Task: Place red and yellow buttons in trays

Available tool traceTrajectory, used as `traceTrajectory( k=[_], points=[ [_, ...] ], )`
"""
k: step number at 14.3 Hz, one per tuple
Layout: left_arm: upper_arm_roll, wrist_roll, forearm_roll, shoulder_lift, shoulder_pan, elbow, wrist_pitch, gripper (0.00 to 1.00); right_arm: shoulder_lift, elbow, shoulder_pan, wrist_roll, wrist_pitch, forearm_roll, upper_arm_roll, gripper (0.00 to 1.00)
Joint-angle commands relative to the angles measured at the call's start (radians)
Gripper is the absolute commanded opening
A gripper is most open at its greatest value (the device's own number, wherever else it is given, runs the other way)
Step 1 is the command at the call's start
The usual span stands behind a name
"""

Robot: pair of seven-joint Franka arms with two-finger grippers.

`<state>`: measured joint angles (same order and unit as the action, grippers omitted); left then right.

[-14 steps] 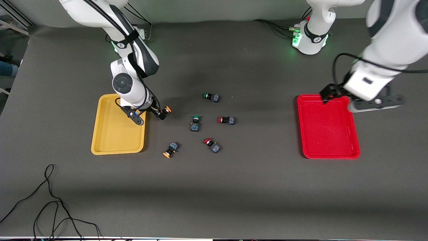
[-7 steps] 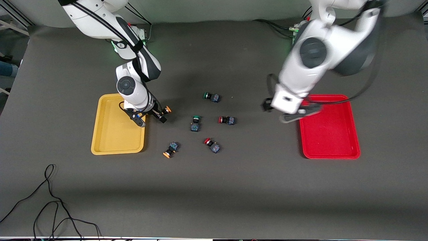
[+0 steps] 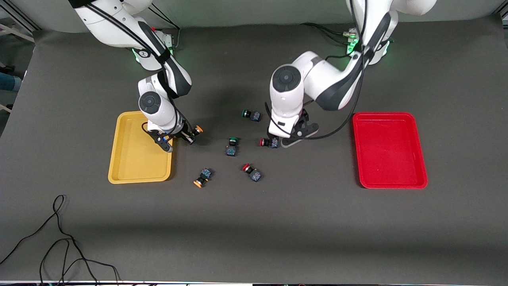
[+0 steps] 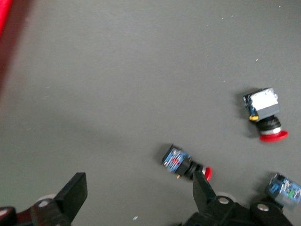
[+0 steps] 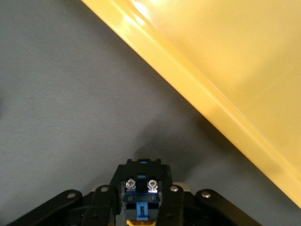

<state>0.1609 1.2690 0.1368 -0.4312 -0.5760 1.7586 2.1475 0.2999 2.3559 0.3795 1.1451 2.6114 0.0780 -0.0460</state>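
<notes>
My right gripper (image 3: 191,136) is shut on a yellow button (image 3: 195,131) and holds it just above the mat beside the yellow tray (image 3: 137,159). In the right wrist view the button (image 5: 141,181) sits between the fingers, with the tray rim (image 5: 197,94) close by. My left gripper (image 3: 287,140) is open, well above the mat beside a red button (image 3: 268,142). In the left wrist view that button (image 4: 184,165) lies by one fingertip (image 4: 201,184). A second red button (image 3: 251,172) and a second yellow button (image 3: 202,177) lie nearer the front camera. The red tray (image 3: 389,150) holds nothing.
Two green-capped buttons lie on the mat, one (image 3: 251,115) farther from the front camera and one (image 3: 232,145) between the two grippers. A loose black cable (image 3: 59,246) lies near the table's front edge at the right arm's end.
My left arm has swung from over the red tray to the red button at mid-table and come down. My right gripper with the yellow button has barely shifted.
</notes>
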Motion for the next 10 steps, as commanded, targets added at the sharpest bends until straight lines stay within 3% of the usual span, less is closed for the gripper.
traceTrajectory(
  k=[1,3,6,9,10],
  points=[
    [-0.014,0.02,0.017,-0.079,0.001,-0.068,0.04,1.0,-0.141,-0.088,-0.03,-0.04,-0.256,0.012,0.02,0.04],
    [-0.015,0.013,0.017,-0.156,0.004,-0.123,0.046,1.0,-0.227,-0.109,-0.066,-0.186,-0.406,0.012,0.082,0.04],
    [-0.017,0.009,0.02,-0.262,0.004,-0.2,0.051,1.0,-0.245,0.014,-0.065,-0.414,-0.339,0.009,0.224,0.04],
    [-0.017,0.006,0.02,-0.299,0.004,-0.215,0.071,1.0,-0.116,0.028,-0.068,-0.602,-0.213,0.011,0.346,0.05],
    [-0.017,0.004,0.02,-0.299,0.004,-0.214,0.063,1.0,-0.069,0.028,-0.071,-0.632,-0.155,0.014,0.354,0.17]
  ],
)
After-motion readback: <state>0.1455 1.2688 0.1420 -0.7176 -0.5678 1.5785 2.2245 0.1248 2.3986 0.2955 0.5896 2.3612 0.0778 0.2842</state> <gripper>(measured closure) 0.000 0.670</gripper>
